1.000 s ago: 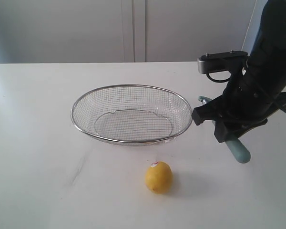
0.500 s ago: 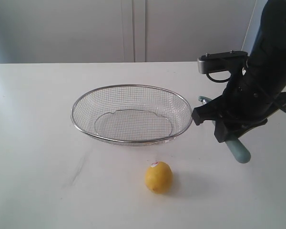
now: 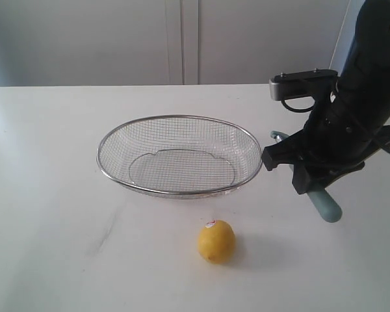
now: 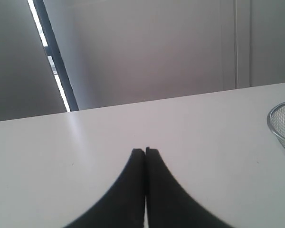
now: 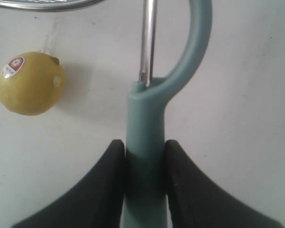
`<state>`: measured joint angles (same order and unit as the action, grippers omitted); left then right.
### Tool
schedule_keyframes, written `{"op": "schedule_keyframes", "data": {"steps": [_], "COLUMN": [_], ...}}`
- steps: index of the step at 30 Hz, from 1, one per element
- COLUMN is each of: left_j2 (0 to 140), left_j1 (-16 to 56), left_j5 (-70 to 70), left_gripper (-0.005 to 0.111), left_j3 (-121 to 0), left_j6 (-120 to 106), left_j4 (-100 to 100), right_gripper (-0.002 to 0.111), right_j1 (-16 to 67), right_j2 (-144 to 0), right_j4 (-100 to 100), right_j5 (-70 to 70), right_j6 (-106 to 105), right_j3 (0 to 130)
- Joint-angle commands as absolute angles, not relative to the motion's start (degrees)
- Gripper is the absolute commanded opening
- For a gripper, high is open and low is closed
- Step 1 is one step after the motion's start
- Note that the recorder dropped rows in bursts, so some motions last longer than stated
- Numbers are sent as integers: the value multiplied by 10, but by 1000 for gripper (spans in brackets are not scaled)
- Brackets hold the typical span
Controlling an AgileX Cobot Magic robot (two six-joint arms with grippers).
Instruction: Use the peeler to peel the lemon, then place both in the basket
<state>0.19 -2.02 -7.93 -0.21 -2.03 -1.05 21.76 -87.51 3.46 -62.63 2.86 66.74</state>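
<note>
Right tool (image 5: 143,145) clamps the peeler (image 5: 145,109), left tool (image 4: 145,152) sits closed and empty, so the unheld lemon (image 3: 216,240) may roll away under pressure.

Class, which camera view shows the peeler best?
The right wrist view: the peeler fills it, handle gripped by the right hand, blade and curved head close up. In the exterior view the arm hides most of it. The left wrist view shows none.

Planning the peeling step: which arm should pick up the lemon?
Left. The right gripper is clamped on the peeler; the left gripper is shut on nothing, so likely free to take the lemon.
</note>
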Motion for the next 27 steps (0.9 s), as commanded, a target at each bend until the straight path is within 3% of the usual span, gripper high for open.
{"op": "schedule_keyframes", "data": {"steps": [1, 22, 27], "left_j2": [0, 0, 0], "left_j1": [-22, -22, -22], "left_j5": [-93, -87, 5], "left_gripper": [0, 0, 0], "left_j3": [0, 0, -37], "left_j6": [-20, 0, 3], "left_j4": [-9, 0, 15], "right_gripper": [0, 0, 0], "right_j1": [213, 213, 213], "right_j2": [-868, -868, -868], "right_j4": [32, 32, 32], "right_j5": [-626, -625, -628], "right_j6": [30, 30, 30], "right_j3": [666, 666, 666]}}
